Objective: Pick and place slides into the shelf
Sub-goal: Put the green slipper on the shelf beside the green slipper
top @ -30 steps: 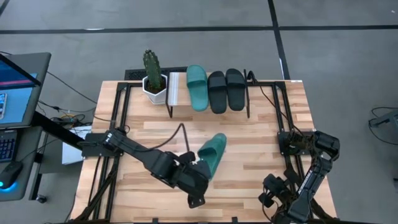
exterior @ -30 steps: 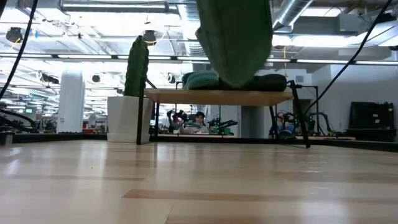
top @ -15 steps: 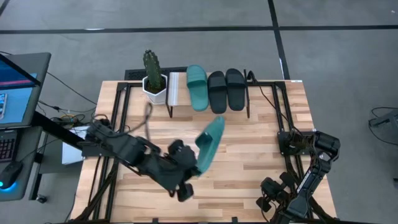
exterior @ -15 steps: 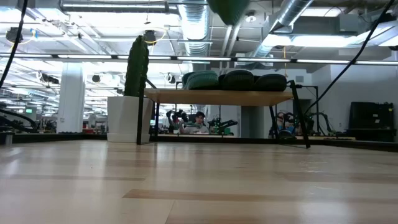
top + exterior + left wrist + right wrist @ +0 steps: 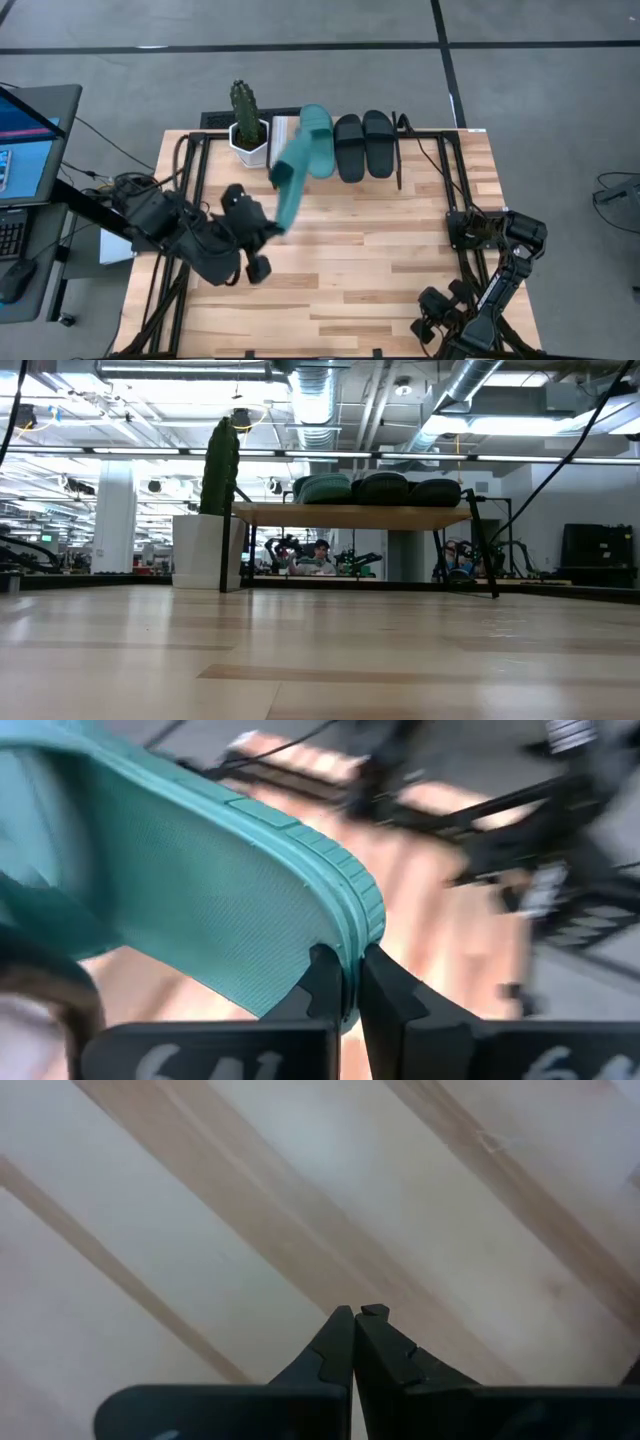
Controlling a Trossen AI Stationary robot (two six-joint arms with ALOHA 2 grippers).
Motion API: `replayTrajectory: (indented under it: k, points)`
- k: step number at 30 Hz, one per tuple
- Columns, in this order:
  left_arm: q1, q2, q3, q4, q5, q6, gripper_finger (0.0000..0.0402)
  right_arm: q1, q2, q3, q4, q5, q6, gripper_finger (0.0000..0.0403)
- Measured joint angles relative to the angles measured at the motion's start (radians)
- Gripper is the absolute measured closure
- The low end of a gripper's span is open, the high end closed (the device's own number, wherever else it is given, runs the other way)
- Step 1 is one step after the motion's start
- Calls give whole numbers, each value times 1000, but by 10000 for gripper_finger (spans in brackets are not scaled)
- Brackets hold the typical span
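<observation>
Over the light wooden plank tabletop (image 5: 360,250), I am carrying a teal green rubber slide (image 5: 292,178), my left hand (image 5: 262,232) clenched on its sole edge, toward the small wood-topped shelf (image 5: 284,143); next, lowering it beside the three shelved slides (image 5: 348,145). My right hand (image 5: 356,1342) is waiting clenched, empty.

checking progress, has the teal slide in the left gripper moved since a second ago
Yes. In the high view the held teal slide has swung from mid-table toward the shelf and the cactus pot, carried by the left gripper.
</observation>
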Motion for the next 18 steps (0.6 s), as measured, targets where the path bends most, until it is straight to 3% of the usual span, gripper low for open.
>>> replayTrajectory:
  k: [3,18]
  points:
    - [22,5,-6,-95,-38,-44,401,0,0,0,10,-1,11,403]
    - [204,25,-137,-87,-18,147,401,-7,0,0,56,-7,44,403]
